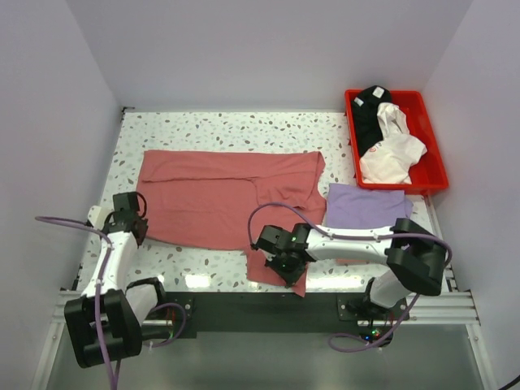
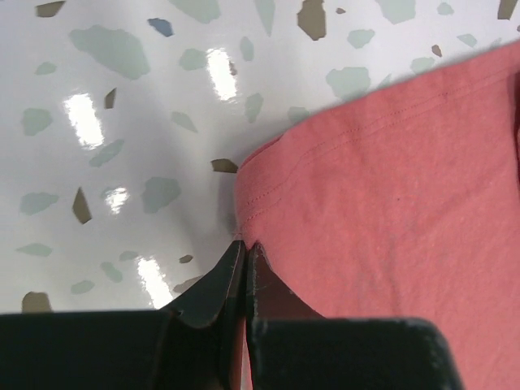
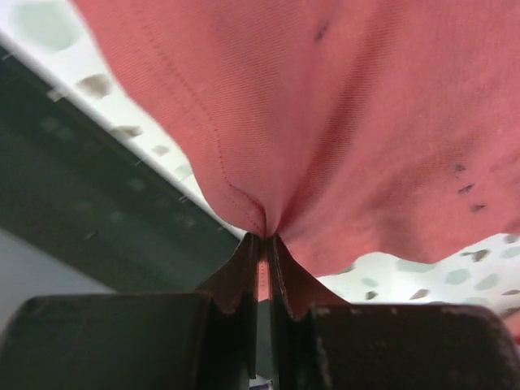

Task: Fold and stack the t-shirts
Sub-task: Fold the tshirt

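A dusty red t-shirt (image 1: 219, 195) lies spread across the table, one end trailing to the near edge. My left gripper (image 1: 132, 221) is shut on the shirt's near left corner (image 2: 325, 187), down at the table. My right gripper (image 1: 284, 262) is shut on the shirt's hem (image 3: 309, 122) near the front edge, the cloth bunched between its fingertips (image 3: 244, 260). A folded lavender t-shirt (image 1: 366, 206) lies flat to the right. White or pale pink (image 1: 390, 154) and black (image 1: 372, 110) shirts lie crumpled in the tray.
A red plastic tray (image 1: 435, 154) stands at the back right corner. White walls close the table on the left, back and right. A black rail (image 1: 268, 313) runs along the near edge, by the arm bases.
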You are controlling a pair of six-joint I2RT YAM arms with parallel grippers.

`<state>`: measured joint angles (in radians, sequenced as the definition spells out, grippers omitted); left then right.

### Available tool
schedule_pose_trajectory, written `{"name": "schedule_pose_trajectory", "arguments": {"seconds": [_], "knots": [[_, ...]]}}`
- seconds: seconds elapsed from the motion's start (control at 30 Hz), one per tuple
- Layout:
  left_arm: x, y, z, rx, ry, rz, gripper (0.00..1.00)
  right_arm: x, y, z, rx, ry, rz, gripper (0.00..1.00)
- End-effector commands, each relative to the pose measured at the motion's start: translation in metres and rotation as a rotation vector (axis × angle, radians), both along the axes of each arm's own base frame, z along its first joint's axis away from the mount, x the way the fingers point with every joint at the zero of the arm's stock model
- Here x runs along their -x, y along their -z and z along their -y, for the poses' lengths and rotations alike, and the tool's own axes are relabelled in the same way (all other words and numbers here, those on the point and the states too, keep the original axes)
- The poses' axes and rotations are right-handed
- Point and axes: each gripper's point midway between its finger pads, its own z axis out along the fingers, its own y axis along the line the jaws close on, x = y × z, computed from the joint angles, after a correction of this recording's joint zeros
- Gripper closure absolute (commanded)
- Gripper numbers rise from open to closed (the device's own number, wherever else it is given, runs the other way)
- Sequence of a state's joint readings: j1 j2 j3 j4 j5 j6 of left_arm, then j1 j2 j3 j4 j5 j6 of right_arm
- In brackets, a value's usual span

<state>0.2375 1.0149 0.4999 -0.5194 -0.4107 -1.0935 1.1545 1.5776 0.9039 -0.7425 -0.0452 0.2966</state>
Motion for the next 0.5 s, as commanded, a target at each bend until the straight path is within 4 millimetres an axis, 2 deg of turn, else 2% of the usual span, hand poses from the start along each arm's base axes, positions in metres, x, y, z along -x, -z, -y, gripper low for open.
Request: {"name": "schedule_pose_trajectory", "arguments": {"seconds": [0.0,0.1,0.2,0.27,0.47], "knots": [[0.019,-0.004,-0.008,-0.028,-0.087,-0.013,1.0,0.028,-0.023,-0.006,-0.088,-0.015,-0.092,1.0],[0.022,-0.013,-0.011,-0.051,-0.098,0.012,1.0,0.027,-0.032,-0.006,-0.102,-0.022,-0.085,1.0],[0.019,-0.02,-0.011,-0.056,-0.089,0.037,1.0,-0.002,-0.046,-0.003,-0.066,0.003,0.03,1.0],[0.014,-0.02,-0.008,-0.042,-0.058,0.04,1.0,-0.018,-0.056,-0.01,-0.098,0.025,0.047,1.0],[-0.014,-0.028,-0.006,-0.014,0.001,0.037,1.0,-0.083,-0.081,-0.007,-0.119,0.111,0.144,1.0]]}}
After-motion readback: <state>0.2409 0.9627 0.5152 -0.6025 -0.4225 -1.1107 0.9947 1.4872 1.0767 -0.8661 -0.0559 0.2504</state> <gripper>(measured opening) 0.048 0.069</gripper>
